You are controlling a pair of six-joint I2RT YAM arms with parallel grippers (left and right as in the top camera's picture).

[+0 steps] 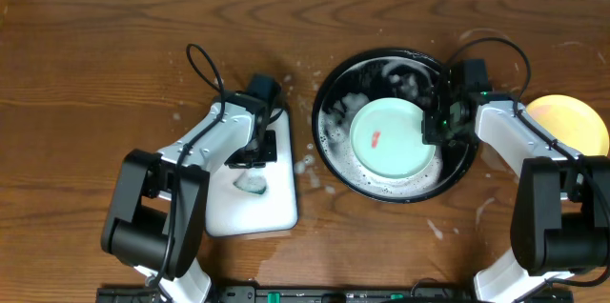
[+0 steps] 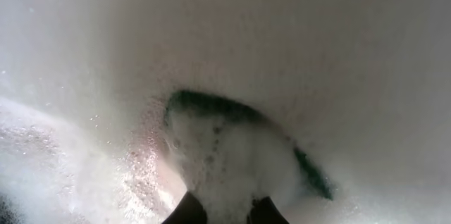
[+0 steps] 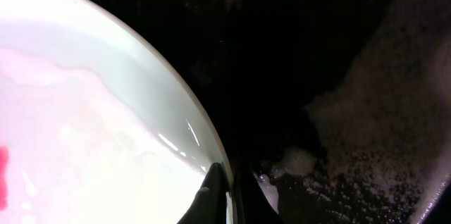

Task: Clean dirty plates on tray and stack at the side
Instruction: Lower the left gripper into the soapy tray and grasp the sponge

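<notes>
Inside the round black tray point(image 1: 318, 122), the right gripper point(image 3: 225, 178) pinches the pale mint-green plate point(image 3: 106, 111) by its rim, nearly closed. The left gripper point(image 2: 225, 206) is buried in foam point(image 2: 232, 153), so its opening is unclear.

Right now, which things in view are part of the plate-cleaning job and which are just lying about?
Job: mint-green plate, red-smeared, in the black tray; yellow plate beside the tray; white foam dish; green sponge in it; right gripper gripping the mint-green plate's rim; left gripper over the sponge.
Lying about: foam flecks on the table.
</notes>
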